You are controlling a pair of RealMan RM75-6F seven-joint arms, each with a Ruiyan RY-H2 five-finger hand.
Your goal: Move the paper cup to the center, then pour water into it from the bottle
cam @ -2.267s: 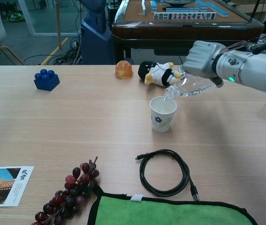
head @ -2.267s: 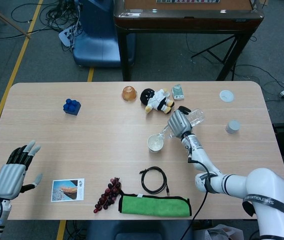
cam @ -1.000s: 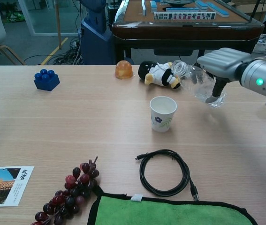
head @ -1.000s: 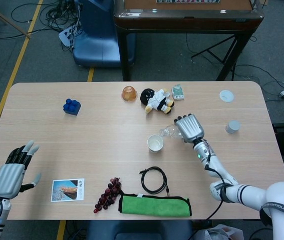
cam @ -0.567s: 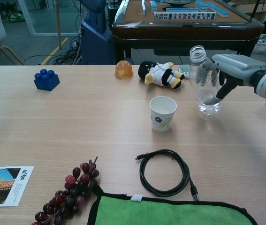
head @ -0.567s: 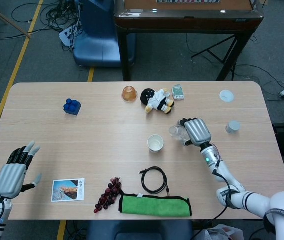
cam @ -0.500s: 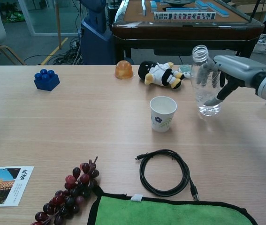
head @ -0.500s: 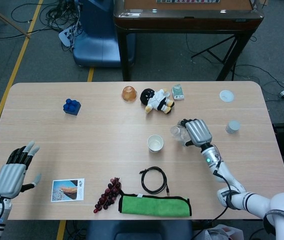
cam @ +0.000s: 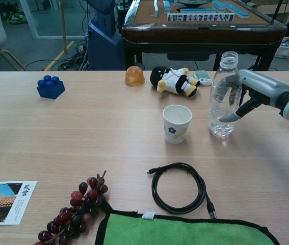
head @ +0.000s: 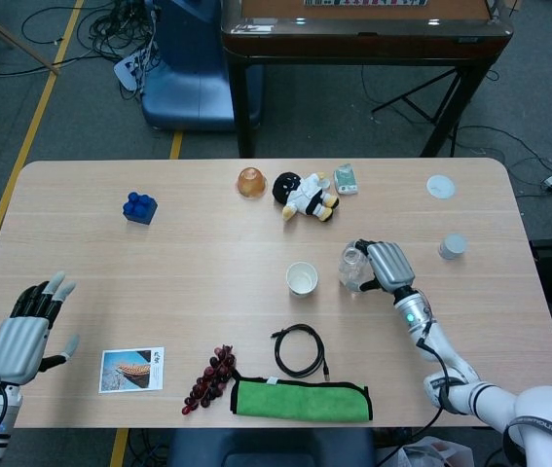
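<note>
I am holding the clear, uncapped plastic water bottle [cam: 222,97] upright in my right hand [cam: 251,89], whose fingers are wrapping its lower middle from the right side while its base is sitting on, or just above, the pale wooden bench [cam: 83,132]; from these views I cannot quite tell whether it is touching down. The white paper cup with the blue flower print [cam: 177,123] is standing upright near the middle of the bench, just left of the bottle and a little nearer to me. That is the relation I am steering by: the cup is lying to the left of my right hand, the bottle's long axis is running vertical, and my right hand is by far the nearer one. My left hand [head: 24,329] is hovering over the near left corner, well apart from both, holding nothing with its fingers spread.

I am judging the cup placed; whether it holds water I cannot see.

Counting what else is on the bench: one blue toy brick [cam: 50,87], one orange dome-shaped jelly [cam: 134,76], one black-and-white plush doll [cam: 174,80], one coiled black cable [cam: 180,187], one bunch of dark red grapes [cam: 73,210], one green cloth with black edging [cam: 185,229], one picture postcard [cam: 4,202], one small green packet [head: 345,179], one white round lid [head: 440,186] and one small grey cylinder [head: 453,246].
</note>
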